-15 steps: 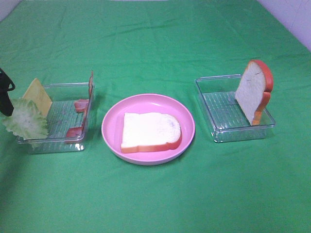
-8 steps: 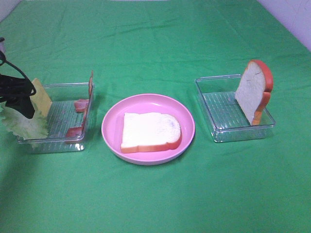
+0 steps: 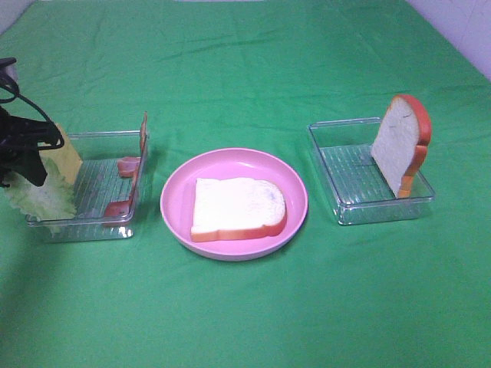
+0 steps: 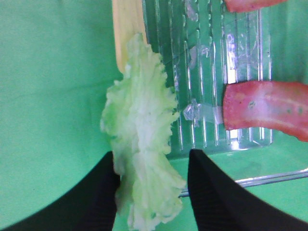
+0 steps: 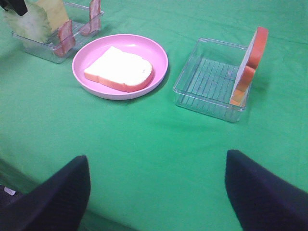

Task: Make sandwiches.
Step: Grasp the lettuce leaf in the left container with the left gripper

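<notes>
Lettuce point(image 4: 139, 120): frilly pale-green leaf, right between the left hand point(image 4: 152, 156) fingers, at the clear ribbed tray point(image 4: 211, 72) left end
Left hand: pinch unclear, can't tell
Right hand point(image 5: 157, 159): spread wide

Left arm point(image 3: 21, 146) low (jaws half-apart), right jaws wide

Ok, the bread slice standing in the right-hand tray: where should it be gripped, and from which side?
Grip the bread slice by its rounded top crust, probably coming down from above with the open right gripper, fingers on the two flat faces. It stands on edge, tilted, at the right side of the clear tray, so the top is exposed while the tray walls guard its base.
</notes>
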You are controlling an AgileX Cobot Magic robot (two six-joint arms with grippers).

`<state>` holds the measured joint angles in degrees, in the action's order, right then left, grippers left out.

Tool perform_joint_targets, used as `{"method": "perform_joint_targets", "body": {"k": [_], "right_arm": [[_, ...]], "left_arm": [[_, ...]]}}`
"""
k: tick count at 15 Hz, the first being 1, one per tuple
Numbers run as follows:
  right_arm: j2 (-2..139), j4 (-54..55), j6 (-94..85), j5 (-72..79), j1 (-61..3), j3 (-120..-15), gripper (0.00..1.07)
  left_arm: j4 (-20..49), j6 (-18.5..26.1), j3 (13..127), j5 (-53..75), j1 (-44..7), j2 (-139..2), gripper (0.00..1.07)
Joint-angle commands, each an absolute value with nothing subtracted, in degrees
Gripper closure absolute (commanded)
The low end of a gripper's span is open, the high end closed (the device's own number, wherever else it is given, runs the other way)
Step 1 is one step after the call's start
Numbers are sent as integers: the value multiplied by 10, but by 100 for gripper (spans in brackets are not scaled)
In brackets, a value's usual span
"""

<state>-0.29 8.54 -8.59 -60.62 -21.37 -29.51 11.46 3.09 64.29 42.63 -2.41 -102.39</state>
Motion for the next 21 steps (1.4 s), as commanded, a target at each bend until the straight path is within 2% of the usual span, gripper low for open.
{"method": "perform_joint_targets", "body": {"k": [1, 3, 6, 9, 12, 13, 21], "right_arm": [[-12, 85, -84, -607, -214, -295, 32], [-12, 85, -84, -607, -214, -295, 32], [-12, 85, -84, -607, -214, -295, 32], [-12, 85, -84, -607, -214, -295, 32], [-12, 85, -84, -607, -214, -295, 32], [-12, 85, -84, -607, -214, -295, 32], [-12, 85, -84, -607, -214, -295, 32]], "left_arm": [[111, 27, 645, 437, -26, -1026, 65], [111, 27, 645, 439, -26, -1026, 67], [96, 27, 645, 446, -26, -1026, 81], [91, 27, 645, 443, -26, -1026, 80], [91, 27, 645, 435, -26, -1026, 65], [91, 27, 645, 430, -26, -1026, 63], [87, 32, 645, 415, -26, -1047, 63]]}}
